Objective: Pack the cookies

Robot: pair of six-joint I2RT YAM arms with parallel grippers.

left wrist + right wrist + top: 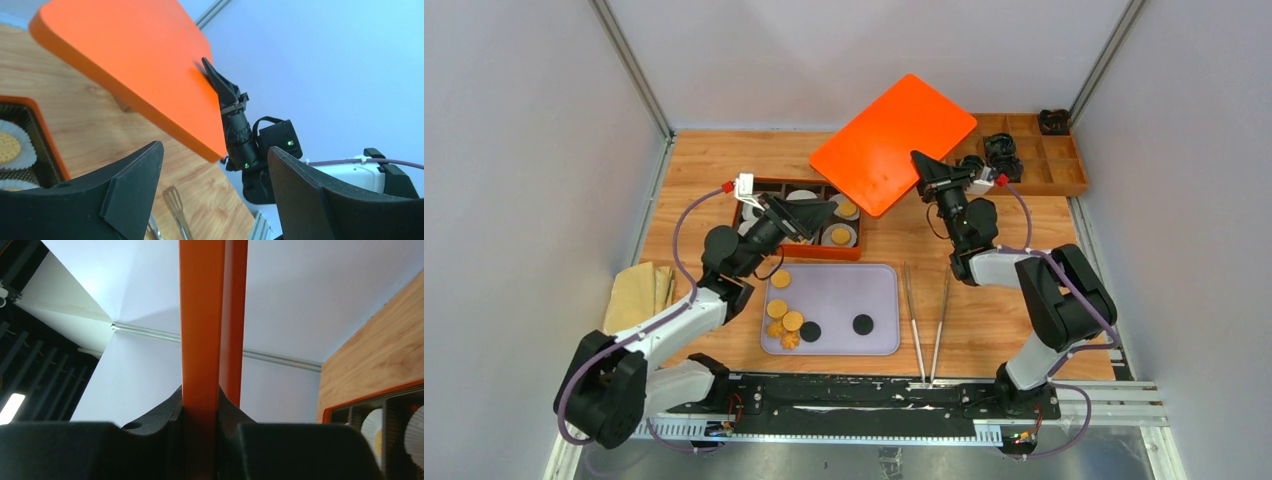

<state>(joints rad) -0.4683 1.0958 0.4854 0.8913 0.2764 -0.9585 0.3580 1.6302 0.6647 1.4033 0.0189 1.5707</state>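
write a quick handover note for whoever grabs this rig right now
Right gripper: shut on the edge of the orange lid, holding it tilted in the air.
Left gripper: open, empty, above the orange box.
Cookies: several golden and two black on the tray; at least two in paper cups in the box.
Done: box uncovered, some cups filled.
Left: put the lid on. Tongs lie right of the tray.

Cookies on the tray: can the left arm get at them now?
Probably yes: the left end effector is open and empty, the cookies lie uncovered on the tray close by, and the lid is held clear, farther back.
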